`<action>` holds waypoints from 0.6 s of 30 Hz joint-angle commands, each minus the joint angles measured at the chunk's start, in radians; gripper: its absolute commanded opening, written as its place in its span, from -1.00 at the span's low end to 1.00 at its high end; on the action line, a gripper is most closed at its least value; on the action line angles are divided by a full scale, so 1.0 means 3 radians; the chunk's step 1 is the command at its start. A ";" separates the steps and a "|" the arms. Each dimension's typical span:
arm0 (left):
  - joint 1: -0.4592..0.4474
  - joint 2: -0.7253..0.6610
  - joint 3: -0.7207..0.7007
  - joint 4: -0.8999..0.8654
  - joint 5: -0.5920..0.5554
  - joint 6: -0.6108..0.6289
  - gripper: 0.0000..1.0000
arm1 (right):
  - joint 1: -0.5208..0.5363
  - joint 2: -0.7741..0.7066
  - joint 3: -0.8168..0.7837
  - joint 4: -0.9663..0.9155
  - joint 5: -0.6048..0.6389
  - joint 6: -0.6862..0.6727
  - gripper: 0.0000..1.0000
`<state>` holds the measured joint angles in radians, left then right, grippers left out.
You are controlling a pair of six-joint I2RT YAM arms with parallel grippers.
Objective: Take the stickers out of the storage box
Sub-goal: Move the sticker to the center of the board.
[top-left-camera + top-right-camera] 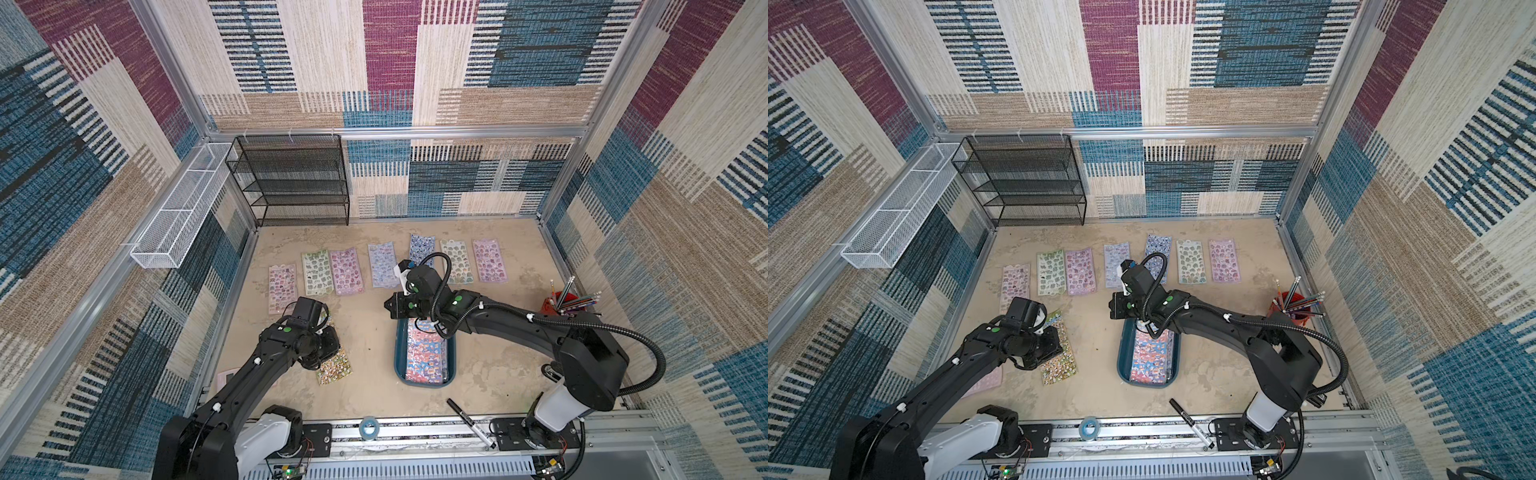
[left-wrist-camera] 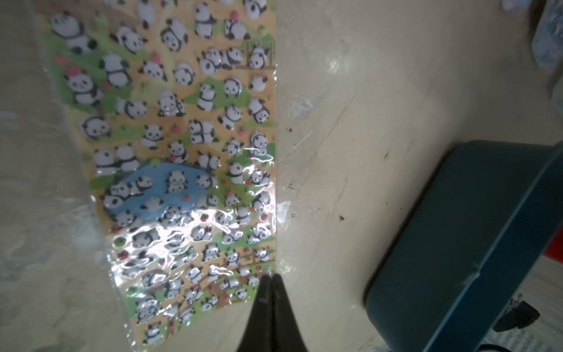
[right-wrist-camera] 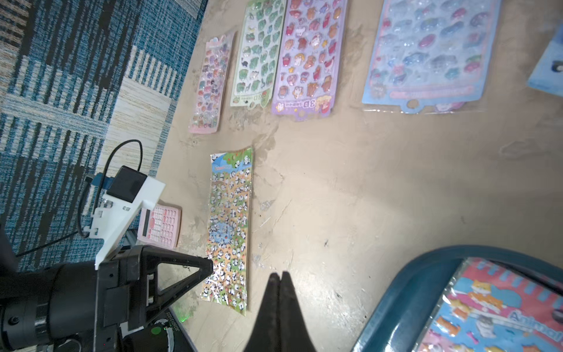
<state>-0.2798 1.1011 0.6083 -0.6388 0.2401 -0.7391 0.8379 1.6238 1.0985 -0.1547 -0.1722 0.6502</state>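
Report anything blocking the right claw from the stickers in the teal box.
Nothing visible. The glossy multicolour sticker sheet lies uncovered in the dark teal plastic storage box; the shut right claw hangs near its rim.

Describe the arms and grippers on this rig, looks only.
The left arm and right arm are black with white base segments and green dots at joints. White cable ties band the links; a ribbed black hose loops along the right arm. The left gripper and right gripper have slim, tapered black fingers. A white bracket carries the left wrist camera.
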 commanded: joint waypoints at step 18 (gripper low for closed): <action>0.0167 0.0630 -0.0171 -0.0040 -0.0552 0.0049 -1.00 | -0.0087 0.0002 -0.0075 0.0168 -0.0007 -0.0005 -1.00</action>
<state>-0.2535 1.2755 0.5716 -0.5922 0.1757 -0.7567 0.8139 1.6272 1.0790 -0.1455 -0.1745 0.6468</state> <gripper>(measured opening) 0.050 0.046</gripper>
